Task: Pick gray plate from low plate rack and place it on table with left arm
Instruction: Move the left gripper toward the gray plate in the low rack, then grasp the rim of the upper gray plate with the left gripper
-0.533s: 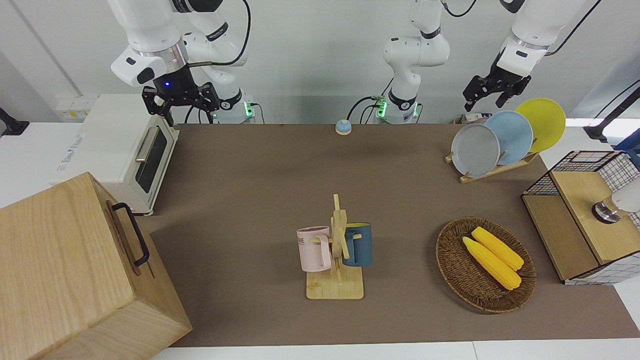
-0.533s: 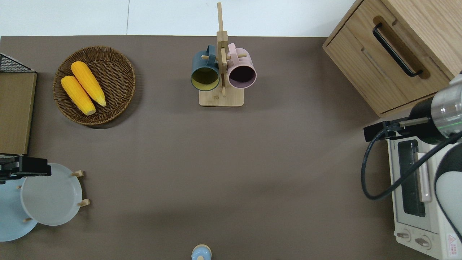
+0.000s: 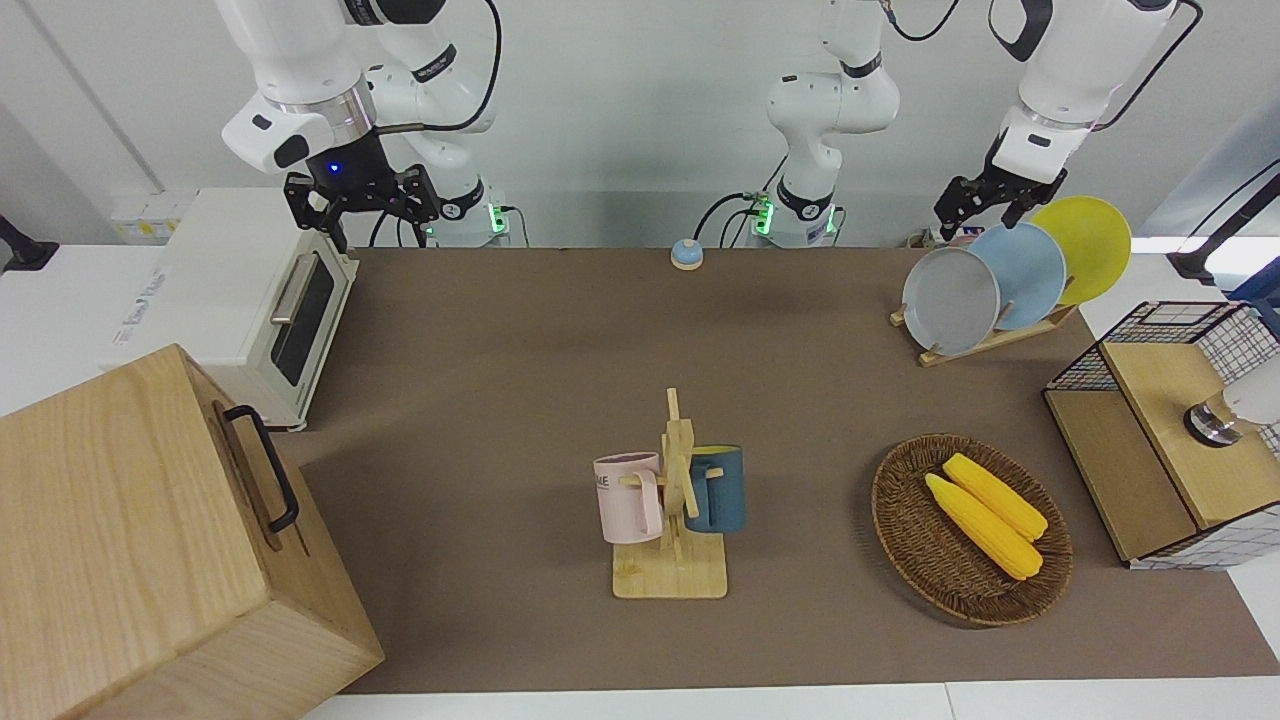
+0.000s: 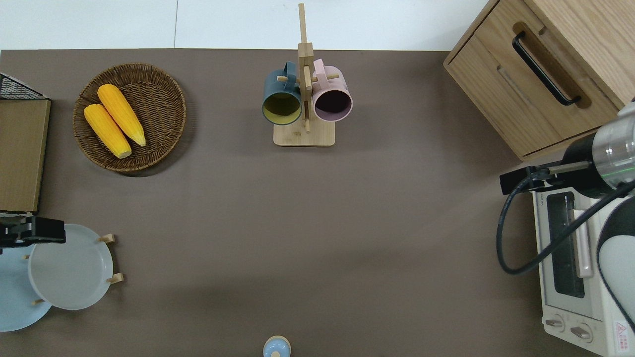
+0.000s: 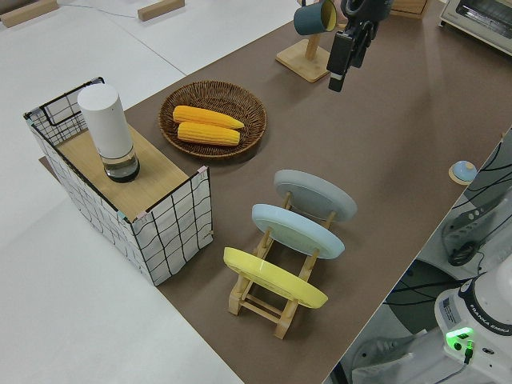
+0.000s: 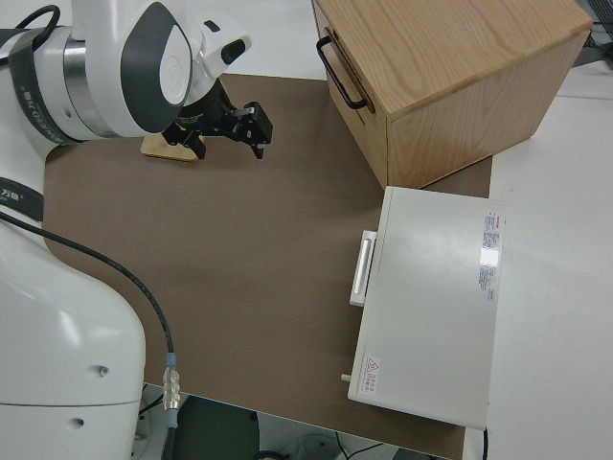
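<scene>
The gray plate leans upright in the slot of the low plate rack that lies farthest from the robots, at the left arm's end of the brown table. From overhead the gray plate hides most of the rack, and only its pegs show. My left gripper hangs open in the air over the plate's rim, touching nothing. In the overhead view the left gripper is over the plate's farther edge. The left side view shows the gray plate and the gripper above it. My right gripper is parked, open.
A light blue plate and a yellow plate fill the rack's other slots. A wicker basket holds two corn cobs. Also on the table are a mug stand, a wire shelf, a toaster oven, a wooden cabinet and a small bell.
The left gripper has turned at the wrist and shifted slightly lower over the rack. The plates and the right arm have not moved.
</scene>
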`<state>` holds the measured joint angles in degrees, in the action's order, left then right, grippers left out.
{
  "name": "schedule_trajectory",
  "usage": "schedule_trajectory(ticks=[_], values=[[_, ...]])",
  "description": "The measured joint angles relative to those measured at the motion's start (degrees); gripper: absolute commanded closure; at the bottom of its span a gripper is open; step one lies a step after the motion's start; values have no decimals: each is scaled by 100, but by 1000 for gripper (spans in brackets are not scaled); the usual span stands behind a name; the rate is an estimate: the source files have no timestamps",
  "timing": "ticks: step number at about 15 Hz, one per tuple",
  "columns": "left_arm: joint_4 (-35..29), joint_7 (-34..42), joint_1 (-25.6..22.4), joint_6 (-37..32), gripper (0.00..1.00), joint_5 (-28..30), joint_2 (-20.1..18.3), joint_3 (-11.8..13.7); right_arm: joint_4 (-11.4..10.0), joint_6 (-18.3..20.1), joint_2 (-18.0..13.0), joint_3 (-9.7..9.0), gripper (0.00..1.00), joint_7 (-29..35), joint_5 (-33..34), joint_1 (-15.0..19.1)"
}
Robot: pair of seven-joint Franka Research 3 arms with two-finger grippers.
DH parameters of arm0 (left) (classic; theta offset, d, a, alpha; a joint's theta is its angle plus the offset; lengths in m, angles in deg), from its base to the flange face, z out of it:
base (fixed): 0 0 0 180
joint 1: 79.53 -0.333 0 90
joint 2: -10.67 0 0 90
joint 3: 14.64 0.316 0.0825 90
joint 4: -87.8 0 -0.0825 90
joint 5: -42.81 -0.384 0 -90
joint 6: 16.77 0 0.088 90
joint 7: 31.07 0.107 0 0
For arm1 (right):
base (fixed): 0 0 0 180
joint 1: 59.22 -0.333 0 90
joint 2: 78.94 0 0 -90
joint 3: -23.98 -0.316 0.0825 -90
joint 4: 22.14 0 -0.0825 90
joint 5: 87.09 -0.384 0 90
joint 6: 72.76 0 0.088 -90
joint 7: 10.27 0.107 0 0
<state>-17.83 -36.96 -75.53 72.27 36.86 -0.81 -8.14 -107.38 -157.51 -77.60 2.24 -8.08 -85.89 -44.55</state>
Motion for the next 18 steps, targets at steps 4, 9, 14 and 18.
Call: schedule_trajectory(ticks=[4,9,14,18], values=[[-238,1,0,8,9,-510,5,0,0,0,0,0,17,0,0,0],[-795,0,-4,73,9,-1225,19,3,0,0,0,0,17,0,0,0],[-1222,-1,-67,422,13,-1368,89,175,0,0,0,0,17,0,0,0],[-1428,6,-78,754,110,-1381,164,428,0,0,0,0,17,0,0,0]])
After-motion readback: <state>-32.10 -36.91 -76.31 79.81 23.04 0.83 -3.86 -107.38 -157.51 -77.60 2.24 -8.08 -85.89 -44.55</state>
